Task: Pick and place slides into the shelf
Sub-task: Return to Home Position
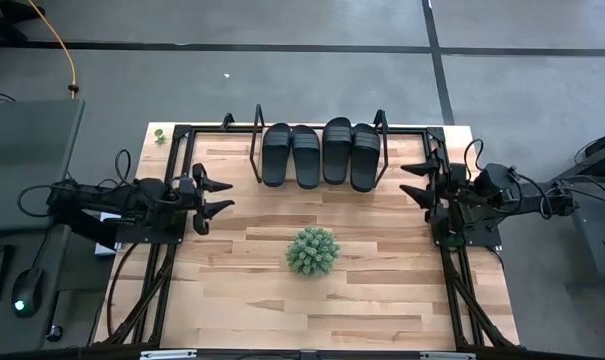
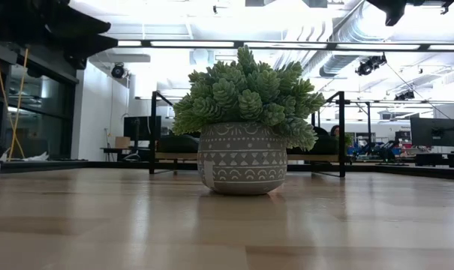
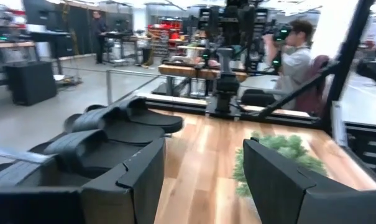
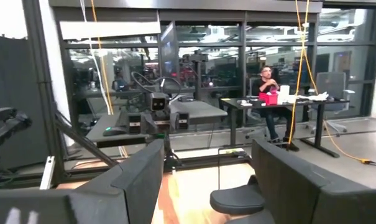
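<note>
The left gripper [image 1: 220, 196] has its fingers [image 3: 141, 180] spread apart and grasps nothing; it hangs over the left edge of the table [image 1: 382, 290], tips pointing inward across the wood. The right gripper [image 1: 410, 180] is likewise released and empty, its fingers [image 4: 299, 177] wide; it sits at the right edge, nearer the far corner, facing the left one across the full width.

The four black slides [image 1: 307, 157] lie side by side on the shelf [image 1: 254, 155], which stands along the middle of the far edge; they sit in two pairs with a slim gap between, all inside the black hoop frames. The left gripper is well apart from the shelf's left frame; the right gripper is near the right frame but clear of it.

A green plant [image 1: 313, 250] in a patterned grey pot stands alone near the table's middle, apart from the shelf and both grippers; bare wood runs round it on every side, widest toward the near edge and both near corners.

Beyond the table, a seated person [image 3: 294, 56] shows in the left wrist view.
</note>
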`<state>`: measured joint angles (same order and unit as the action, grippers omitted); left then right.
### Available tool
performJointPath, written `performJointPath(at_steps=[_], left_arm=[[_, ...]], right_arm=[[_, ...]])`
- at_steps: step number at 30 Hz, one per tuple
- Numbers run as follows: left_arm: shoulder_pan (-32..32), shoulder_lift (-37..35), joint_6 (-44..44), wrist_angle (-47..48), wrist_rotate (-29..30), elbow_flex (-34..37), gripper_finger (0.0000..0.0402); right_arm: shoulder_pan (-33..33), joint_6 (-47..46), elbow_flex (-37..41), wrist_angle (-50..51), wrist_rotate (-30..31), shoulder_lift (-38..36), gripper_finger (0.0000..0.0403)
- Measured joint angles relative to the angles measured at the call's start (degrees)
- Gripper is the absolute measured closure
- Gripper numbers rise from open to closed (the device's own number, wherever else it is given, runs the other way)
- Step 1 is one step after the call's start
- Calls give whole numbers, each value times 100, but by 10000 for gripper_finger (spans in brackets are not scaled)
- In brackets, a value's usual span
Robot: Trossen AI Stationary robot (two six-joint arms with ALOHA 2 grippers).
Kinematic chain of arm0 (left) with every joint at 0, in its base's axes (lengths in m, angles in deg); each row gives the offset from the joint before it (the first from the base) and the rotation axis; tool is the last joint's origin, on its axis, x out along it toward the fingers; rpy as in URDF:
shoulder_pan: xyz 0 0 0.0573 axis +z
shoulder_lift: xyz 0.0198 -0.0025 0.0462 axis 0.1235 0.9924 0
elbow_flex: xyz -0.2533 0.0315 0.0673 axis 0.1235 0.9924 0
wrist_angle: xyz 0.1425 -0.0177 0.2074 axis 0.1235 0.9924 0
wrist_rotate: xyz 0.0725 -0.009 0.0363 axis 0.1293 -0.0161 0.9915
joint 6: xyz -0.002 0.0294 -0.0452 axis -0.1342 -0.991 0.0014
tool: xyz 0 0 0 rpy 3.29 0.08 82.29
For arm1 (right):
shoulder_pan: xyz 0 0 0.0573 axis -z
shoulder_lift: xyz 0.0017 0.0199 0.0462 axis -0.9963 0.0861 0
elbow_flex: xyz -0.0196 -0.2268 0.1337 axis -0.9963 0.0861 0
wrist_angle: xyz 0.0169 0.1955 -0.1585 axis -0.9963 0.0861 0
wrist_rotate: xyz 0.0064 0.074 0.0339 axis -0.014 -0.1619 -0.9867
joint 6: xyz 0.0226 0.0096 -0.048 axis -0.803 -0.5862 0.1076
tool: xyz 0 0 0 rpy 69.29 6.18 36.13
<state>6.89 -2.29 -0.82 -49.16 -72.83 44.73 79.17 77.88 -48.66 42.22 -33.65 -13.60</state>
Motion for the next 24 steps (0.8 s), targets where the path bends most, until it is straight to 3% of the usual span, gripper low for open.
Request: performJointPath(at_steps=[9, 17, 20, 24], left_arm=[[21, 0, 30, -30, 574, 0, 204], [21, 13, 287, 48, 595, 0, 204], [21, 13, 258, 66, 634, 0, 204], [21, 13, 258, 71, 641, 0, 204]], right_arm=[[4, 47, 1, 351, 180, 0, 169], [4, -113, 13, 604, 69, 4, 169], [4, 5, 229, 125, -117, -38, 169], [2, 430, 898, -1302, -542, -134, 169]])
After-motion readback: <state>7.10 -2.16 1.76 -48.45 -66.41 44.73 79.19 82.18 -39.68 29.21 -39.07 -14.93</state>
